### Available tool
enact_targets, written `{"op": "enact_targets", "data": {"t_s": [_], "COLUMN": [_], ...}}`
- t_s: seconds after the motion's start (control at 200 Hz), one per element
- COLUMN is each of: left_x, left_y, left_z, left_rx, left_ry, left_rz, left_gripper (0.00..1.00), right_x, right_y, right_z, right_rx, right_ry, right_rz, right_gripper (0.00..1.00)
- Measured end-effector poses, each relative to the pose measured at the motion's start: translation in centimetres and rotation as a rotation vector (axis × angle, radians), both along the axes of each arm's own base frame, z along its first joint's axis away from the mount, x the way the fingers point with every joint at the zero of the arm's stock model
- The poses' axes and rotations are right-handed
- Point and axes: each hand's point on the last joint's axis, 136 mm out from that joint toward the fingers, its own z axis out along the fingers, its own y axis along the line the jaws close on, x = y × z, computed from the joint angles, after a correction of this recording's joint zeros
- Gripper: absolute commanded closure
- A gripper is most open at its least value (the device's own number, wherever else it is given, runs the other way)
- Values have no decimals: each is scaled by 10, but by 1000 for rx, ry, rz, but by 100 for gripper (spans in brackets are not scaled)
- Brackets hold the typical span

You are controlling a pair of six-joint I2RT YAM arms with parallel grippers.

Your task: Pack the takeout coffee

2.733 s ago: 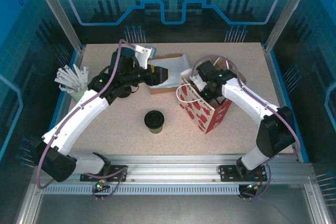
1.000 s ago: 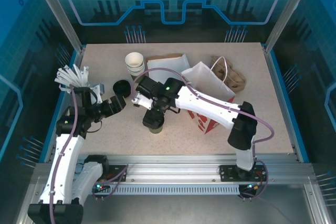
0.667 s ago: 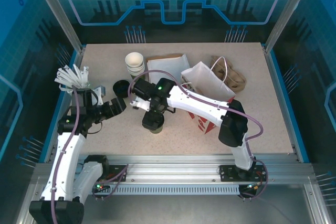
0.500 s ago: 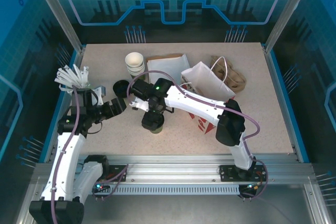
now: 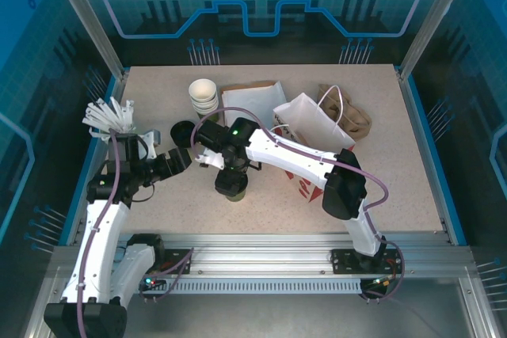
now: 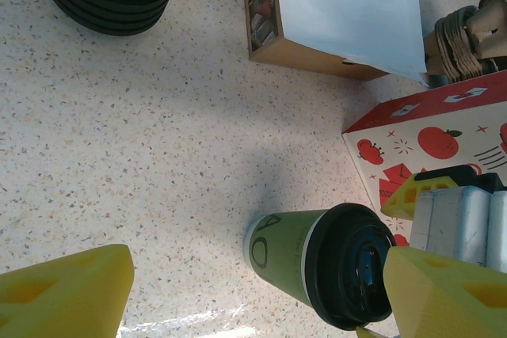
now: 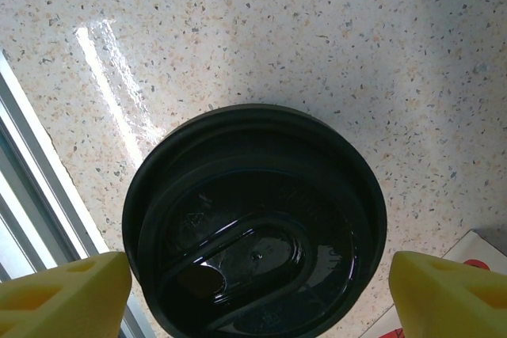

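The coffee (image 5: 232, 188) stands upright, lid on, near the middle of the table (image 5: 380, 187), with the bag (image 5: 313, 136) at its 2 o'clock. The right gripper (image 5: 230, 170) hangs straight over it. In the wrist view its 2 fingers (image 7: 63, 290) straddle the lid (image 7: 253, 219) at 9 and 3 o'clock, spread and clamping nothing yet. The left gripper (image 5: 173, 161) sits at the coffee's 10 o'clock, jaws wide and empty.

Risks, as I judge them:
- Closing this high would catch only the lid rim, which may pop off on the lift and spill.
- An off-centre squeeze could tip the coffee or dent its paper wall.
- The bag's soft mouth could snag the coffee on entry.
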Motion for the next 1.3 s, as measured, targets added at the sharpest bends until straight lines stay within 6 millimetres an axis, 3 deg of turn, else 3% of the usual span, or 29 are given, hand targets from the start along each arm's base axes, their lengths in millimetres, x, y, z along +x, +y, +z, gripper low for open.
{"op": "enact_targets", "data": {"t_s": [0.76, 1.301], "left_x": [-1, -3], "left_y": [-4, -4], "left_z": [0, 6], "left_rx": [-17, -19], "left_ry": [0, -29], "left_rz": [-17, -18], "left_gripper": [16, 17], "right_x": [-1, 0], "right_y": [-1, -2], "right_z": [-11, -7], "right_rx": [-35, -33], "right_ry": [20, 10], "right_rz": [1, 0], "right_gripper": [27, 49]}}
